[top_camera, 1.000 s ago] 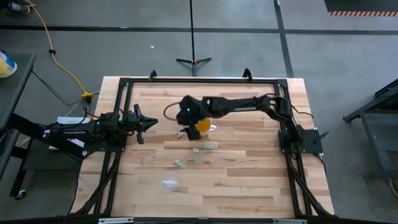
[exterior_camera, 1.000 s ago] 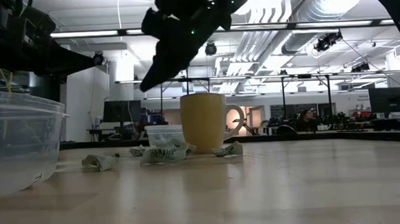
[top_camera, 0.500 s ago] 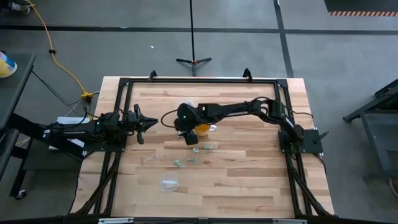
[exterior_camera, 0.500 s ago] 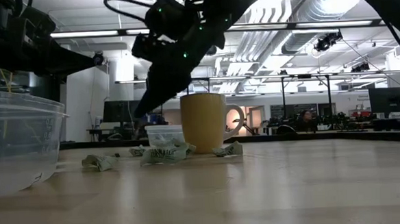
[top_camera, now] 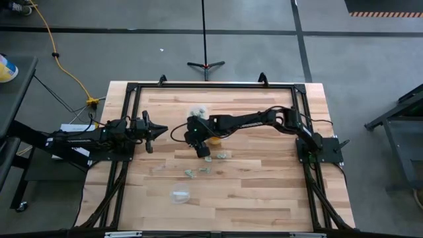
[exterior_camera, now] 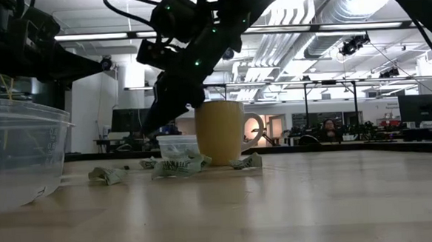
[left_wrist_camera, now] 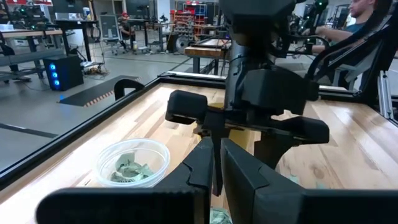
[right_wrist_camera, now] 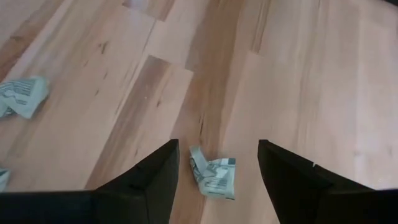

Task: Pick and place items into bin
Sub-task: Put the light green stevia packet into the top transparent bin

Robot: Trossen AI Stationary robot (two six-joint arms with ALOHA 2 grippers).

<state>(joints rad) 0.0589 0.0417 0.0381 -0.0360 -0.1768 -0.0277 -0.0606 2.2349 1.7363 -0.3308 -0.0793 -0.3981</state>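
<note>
Several tiny pale green-grey crumpled pieces lie flat on the wooden table, among them one [top_camera: 221,156] and two nearer ones [top_camera: 190,173] [top_camera: 205,170]. My right gripper [top_camera: 203,153] is open and points down just above the table. In the right wrist view its fingers [right_wrist_camera: 214,177] stand on either side of one piece [right_wrist_camera: 214,176] without touching it. Another piece [right_wrist_camera: 22,96] lies off to the side. My left gripper [top_camera: 155,130] is slightly open and waits at the table's left side. The orange cup [exterior_camera: 219,132] stands upright behind the pieces.
A clear bin [top_camera: 180,195] stands toward the near edge and looms large in the low view [exterior_camera: 18,153]. A small clear tub [left_wrist_camera: 130,163] holding pieces stands toward the far side, beside the cup. A black frame [top_camera: 132,89] runs round the table. People sit in the room beyond.
My right gripper has come down from above the orange cup and moved toward the table's near edge, so that its open fingers now stand low over a piece. The pieces, cup and bins have stayed in place.
</note>
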